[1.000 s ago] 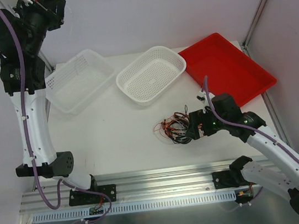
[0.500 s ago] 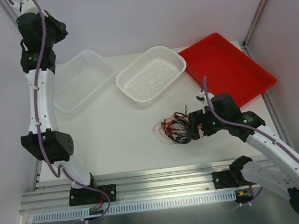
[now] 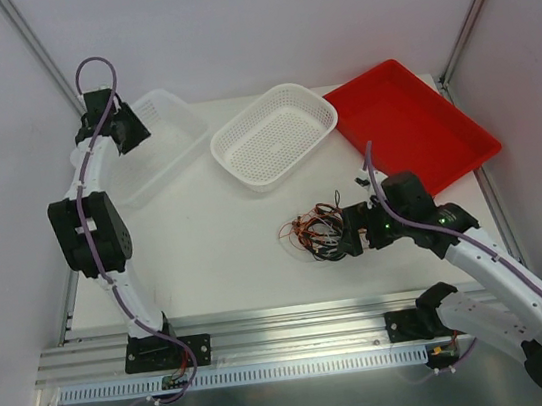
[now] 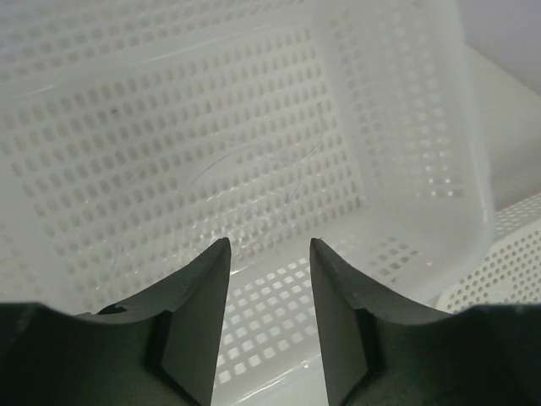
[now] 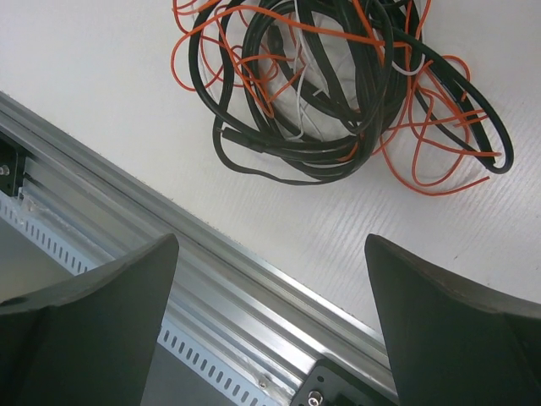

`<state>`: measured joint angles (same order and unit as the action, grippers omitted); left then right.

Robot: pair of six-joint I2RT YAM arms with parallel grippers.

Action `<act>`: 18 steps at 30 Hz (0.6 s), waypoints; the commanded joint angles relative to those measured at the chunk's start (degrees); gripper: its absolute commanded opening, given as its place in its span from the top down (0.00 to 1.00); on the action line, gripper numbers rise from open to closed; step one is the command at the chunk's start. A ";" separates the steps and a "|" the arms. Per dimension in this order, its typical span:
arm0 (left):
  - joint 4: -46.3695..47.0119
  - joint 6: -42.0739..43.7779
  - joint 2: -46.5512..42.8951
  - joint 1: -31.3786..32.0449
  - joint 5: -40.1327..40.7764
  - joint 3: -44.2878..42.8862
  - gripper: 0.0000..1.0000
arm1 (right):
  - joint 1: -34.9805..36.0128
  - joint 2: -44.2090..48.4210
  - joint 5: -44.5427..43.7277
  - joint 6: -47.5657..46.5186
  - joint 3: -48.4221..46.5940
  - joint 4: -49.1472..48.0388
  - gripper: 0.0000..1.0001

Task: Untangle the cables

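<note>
Top external view: a knot of black, orange and white cables [image 3: 316,232] lies on the white bench [image 3: 206,242] near its front edge. The right pincer [image 3: 349,237] sits just beside it, jaws spread wide and empty. Behind the knot stand an oval white basket [image 3: 276,133] and a red tray [image 3: 411,123]. At far left the left pincer [image 3: 128,132], fingers slightly parted and gripping nothing, hangs over a clear rectangular basket [image 3: 168,132]. An aluminium rail [image 3: 287,317] borders the bench near the cables.

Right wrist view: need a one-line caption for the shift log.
Open right gripper poised short of a tangle of black, orange and white cables on the white table.
</note>
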<state>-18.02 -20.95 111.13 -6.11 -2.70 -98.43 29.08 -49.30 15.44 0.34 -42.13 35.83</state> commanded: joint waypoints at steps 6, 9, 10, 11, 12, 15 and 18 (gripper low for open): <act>-4.30 -1.02 -8.46 -1.54 -1.43 2.37 0.23 | 0.27 1.66 -2.69 -0.60 -0.67 -0.15 0.03; -7.55 -1.11 -13.30 -1.45 -2.57 3.24 0.10 | 0.27 1.40 -4.45 -0.60 -1.55 -0.06 0.03; -8.25 -1.63 -16.09 -1.54 -3.36 3.86 0.07 | 0.19 1.31 -4.98 -0.60 -1.73 -0.06 0.03; -9.22 -1.99 -17.77 -1.28 -5.71 5.95 0.03 | 0.19 1.05 -5.68 -0.60 -2.25 -0.15 0.03; -9.49 -2.42 -19.62 -0.93 -6.87 7.36 0.01 | 0.19 0.26 -7.08 -0.60 -2.34 -0.15 0.03; -10.19 -4.09 -29.79 1.79 -10.39 14.39 0.01 | 0.10 -1.50 -10.60 -0.60 -3.40 -0.32 0.01; -10.54 -5.50 -37.97 7.92 -11.98 24.30 0.01 | 0.10 -2.90 -11.66 -0.60 -3.84 -1.99 0.04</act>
<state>-26.61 -24.03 79.42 -3.49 -10.26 -81.62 29.10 -51.13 7.05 0.34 -43.11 35.77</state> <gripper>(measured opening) 0.990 0.975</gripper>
